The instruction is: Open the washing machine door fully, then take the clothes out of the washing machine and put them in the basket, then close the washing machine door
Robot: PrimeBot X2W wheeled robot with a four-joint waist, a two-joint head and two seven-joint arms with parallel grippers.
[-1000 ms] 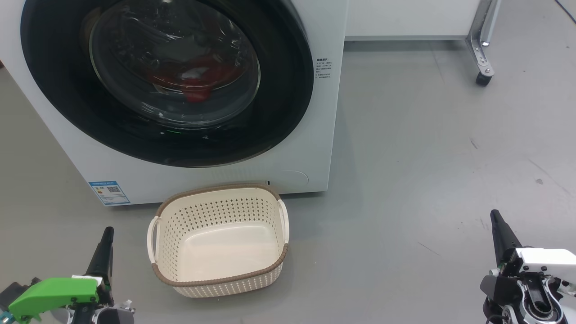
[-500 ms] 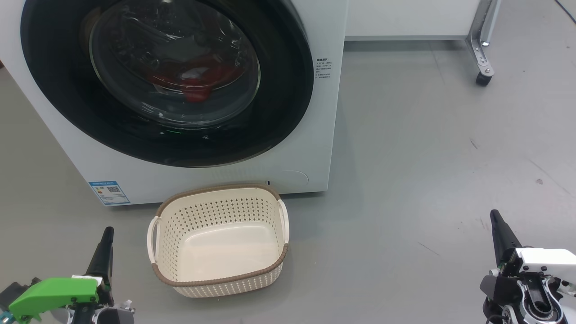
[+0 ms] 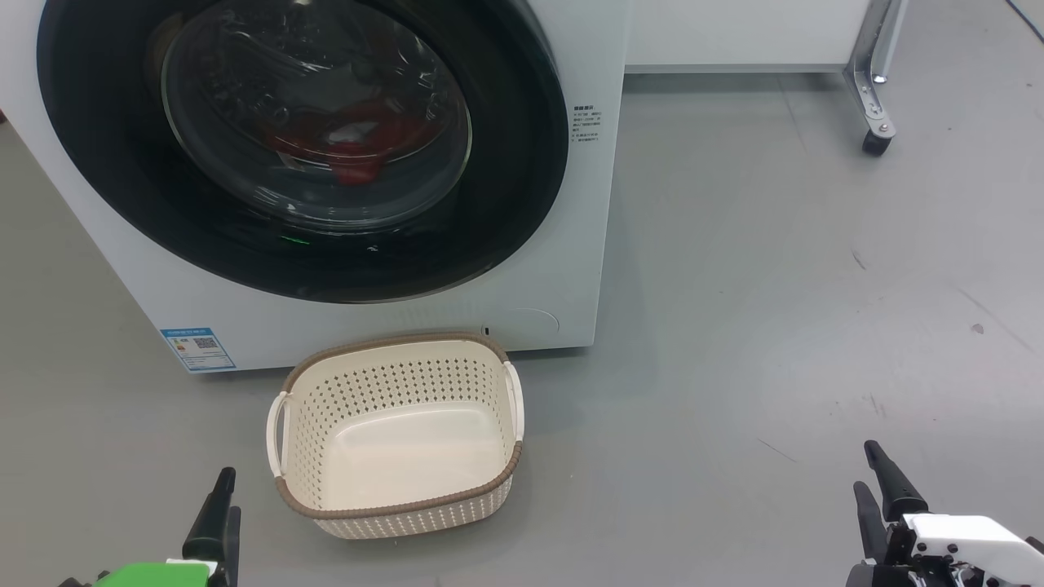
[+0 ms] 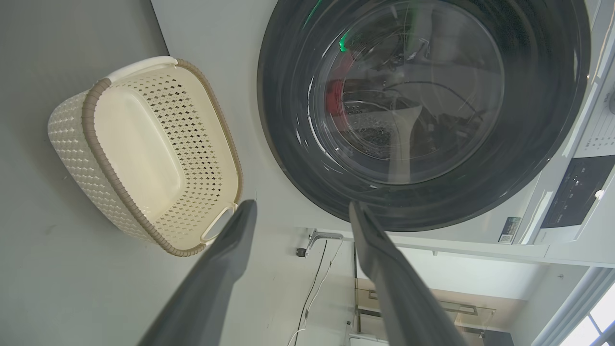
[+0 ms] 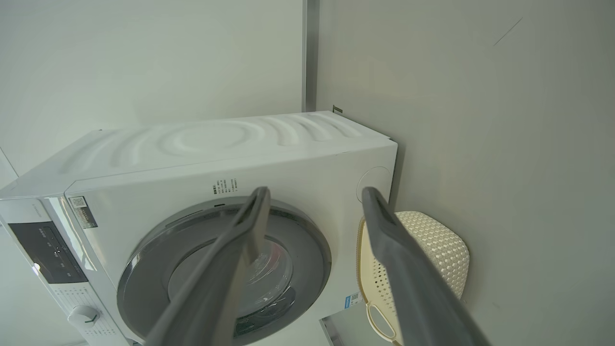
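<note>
**Washing machine closed, red clothes behind the glass**

Washing machine (image 3: pixel 571 269), a boxy white front-loader with a small blue label low on its front, stands on the smooth grey floor (image 3: pixel 775 285) towards its far edge. The washing machine door (image 3: pixel 514 163) is shut flat against the front: a wide, glossy black ring around a bulging bowl of clear glass. Through the glass the clothes (image 3: pixel 359 151) show as a crumpled bright red heap low in the drum. Just in front of the machine's bottom edge sits the basket (image 3: pixel 391 339), rounded-rectangular cream plastic pierced with small diamond holes, with a brown woven-look rim, white side handles and a smooth bare bottom. At the floor's far right corner a metal leg (image 3: pixel 873 81) ends in a black castor. Left hand (image 4: pixel 301 204) is near the floor's front edge, left of the basket, its long dark tapered fingers spread wide and holding nothing. Right hand (image 5: pixel 316 190), well apart at the front right, is likewise spread wide and holding nothing.
</note>
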